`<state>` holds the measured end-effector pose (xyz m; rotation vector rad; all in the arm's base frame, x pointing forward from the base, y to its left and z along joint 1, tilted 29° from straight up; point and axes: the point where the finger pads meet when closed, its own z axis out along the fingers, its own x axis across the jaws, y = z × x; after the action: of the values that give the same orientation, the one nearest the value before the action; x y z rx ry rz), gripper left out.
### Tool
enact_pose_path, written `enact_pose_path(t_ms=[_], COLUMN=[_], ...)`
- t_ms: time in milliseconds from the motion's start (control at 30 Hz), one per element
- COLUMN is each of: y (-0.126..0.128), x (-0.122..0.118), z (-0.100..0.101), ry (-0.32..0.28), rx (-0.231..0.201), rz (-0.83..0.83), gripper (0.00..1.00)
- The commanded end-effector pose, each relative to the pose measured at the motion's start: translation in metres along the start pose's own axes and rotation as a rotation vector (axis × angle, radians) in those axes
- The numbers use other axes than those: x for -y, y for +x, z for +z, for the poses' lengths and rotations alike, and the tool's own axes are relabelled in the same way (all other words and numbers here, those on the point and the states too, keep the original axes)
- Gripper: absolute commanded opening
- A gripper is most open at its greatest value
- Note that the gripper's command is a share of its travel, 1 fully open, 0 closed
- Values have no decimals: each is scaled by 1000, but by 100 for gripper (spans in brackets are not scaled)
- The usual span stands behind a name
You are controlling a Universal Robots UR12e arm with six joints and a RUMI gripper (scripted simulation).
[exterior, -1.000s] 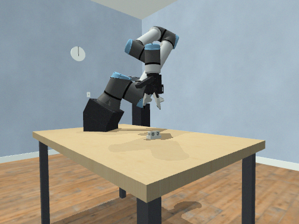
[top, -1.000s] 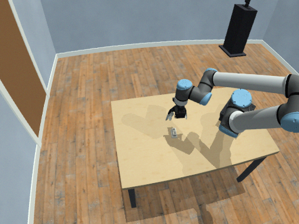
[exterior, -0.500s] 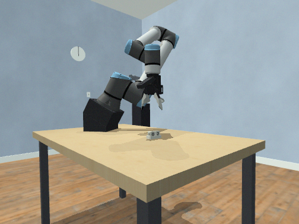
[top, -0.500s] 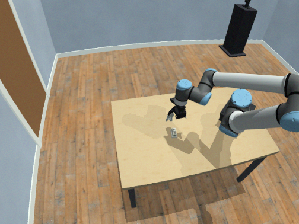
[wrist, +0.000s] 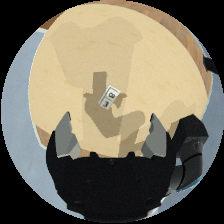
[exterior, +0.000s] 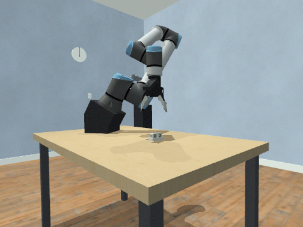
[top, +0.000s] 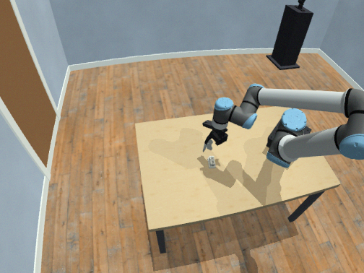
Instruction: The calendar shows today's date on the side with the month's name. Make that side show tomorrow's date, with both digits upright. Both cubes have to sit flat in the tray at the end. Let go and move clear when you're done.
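Note:
The small block calendar (top: 212, 162) (exterior: 156, 137) (wrist: 109, 97) stands near the middle of the wooden table (top: 180, 195) (exterior: 129, 168). It is a pale tray with two white digit cubes sitting in it. In the exterior view the near side reads 0 and 2. In the wrist view the top of one cube shows an 8. My gripper (top: 209, 145) (exterior: 154, 103) (wrist: 110, 135) is open and empty. It hangs well above the table, a little to the far side of the calendar, fingers pointing down.
The arm's black base (exterior: 100, 117) stands on the table behind the calendar, and the arm's elbow (top: 289, 141) reaches over the table's right part. A black pedestal (top: 290, 34) stands on the floor at the far wall.

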<state>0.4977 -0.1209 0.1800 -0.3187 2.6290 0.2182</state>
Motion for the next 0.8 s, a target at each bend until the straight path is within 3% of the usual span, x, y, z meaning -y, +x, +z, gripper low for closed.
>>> enact_pose_path(t_ms=[0, 633, 767], y=[-2, -7, -8], x=[2, 4, 4], z=[2, 11, 12], ry=[-5, -4, -3], rx=[5, 5, 5], rz=[-146, -707, -755], gripper=[100, 100, 100])
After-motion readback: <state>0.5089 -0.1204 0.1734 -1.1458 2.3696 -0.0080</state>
